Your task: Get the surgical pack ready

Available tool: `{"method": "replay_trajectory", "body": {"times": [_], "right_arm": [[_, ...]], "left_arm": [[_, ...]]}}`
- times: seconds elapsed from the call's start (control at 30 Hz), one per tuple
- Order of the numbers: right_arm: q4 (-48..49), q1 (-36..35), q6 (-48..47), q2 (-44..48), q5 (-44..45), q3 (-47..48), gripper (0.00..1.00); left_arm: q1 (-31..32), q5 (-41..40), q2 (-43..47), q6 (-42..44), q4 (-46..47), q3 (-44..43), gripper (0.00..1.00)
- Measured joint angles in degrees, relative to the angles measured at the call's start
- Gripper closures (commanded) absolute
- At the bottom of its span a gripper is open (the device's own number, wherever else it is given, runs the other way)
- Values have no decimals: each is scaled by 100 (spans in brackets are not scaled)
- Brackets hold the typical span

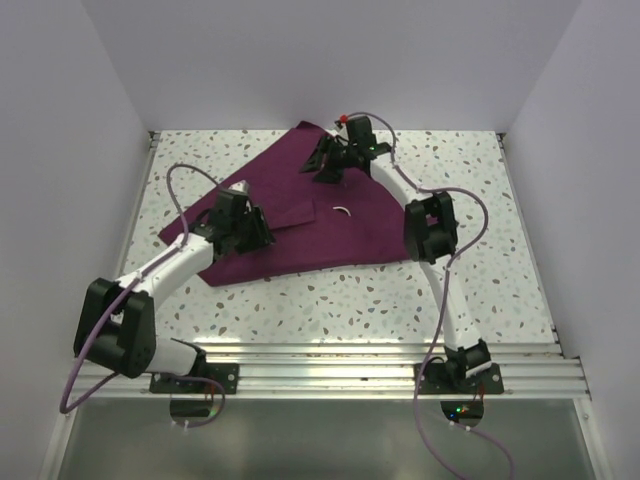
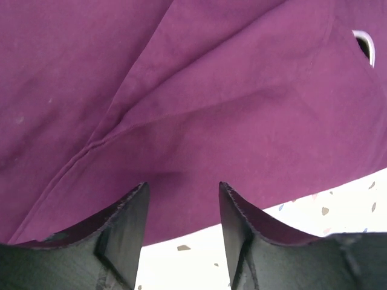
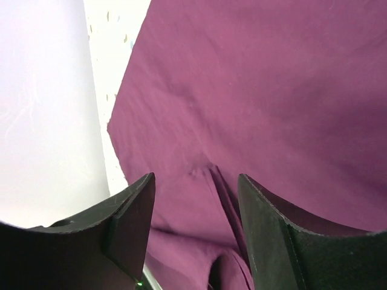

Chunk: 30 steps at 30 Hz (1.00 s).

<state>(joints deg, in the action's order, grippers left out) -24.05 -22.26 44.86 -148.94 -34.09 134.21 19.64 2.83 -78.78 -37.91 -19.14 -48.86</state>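
The surgical pack [image 1: 330,240] is a dark purple cloth lying partly folded into a rough triangle on the speckled table [image 1: 480,200]. A small metal loop [image 1: 343,210] pokes out of a fold near the cloth's middle, and it also shows as the metal loop [image 2: 364,45] in the left wrist view. My left gripper [image 1: 255,230] hangs open over the cloth's left part, by its near edge. Nothing sits between the left gripper [image 2: 183,190] fingers. My right gripper [image 1: 325,165] is open above the far corner. Under the right gripper [image 3: 196,181] a raised pleat of purple cloth [image 3: 254,90] runs.
White walls enclose the table on the left, the back [image 3: 42,109] and the right. An aluminium rail [image 1: 380,360] with both arm bases runs along the near edge. Purple cables [image 1: 190,175] loop off both arms. Bare speckled surface [image 2: 338,205] shows beside the cloth.
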Motion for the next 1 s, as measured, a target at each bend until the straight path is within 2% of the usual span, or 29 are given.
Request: {"method": "replay_trajectory", "body": {"times": [0.1,0.17,0.2,0.23,0.3,0.33,0.37,0.67,1.0], "right_arm": [[-195,114,-297,109,109,31,39],[-343,181,-514,450,310,-463,39],[-398,216,-616,721,446,-846,39],[-498,240,-693,942,544,-1165,39],[-555,282,-848,1611,778,-2085,38],[-619,295,-905,1912,859,-2424,38],[-651,295,-957,2175,920,-2693,38],[-573,435,-1237,3952,1211,-4382,38],[-566,1224,-1491,4649,1279,-5473,38]], "left_arm": [[0,39,-385,61,-26,-396,44],[0,111,-638,138,28,-737,52],[0,144,-743,164,31,-898,59],[0,166,-833,197,17,-1027,71],[0,227,-1062,240,66,-1303,80],[0,262,-1156,258,120,-1373,93],[0,297,-1226,254,166,-1394,100],[15,697,-1578,280,184,-1397,100],[33,876,-2124,319,66,-1593,100]]}}
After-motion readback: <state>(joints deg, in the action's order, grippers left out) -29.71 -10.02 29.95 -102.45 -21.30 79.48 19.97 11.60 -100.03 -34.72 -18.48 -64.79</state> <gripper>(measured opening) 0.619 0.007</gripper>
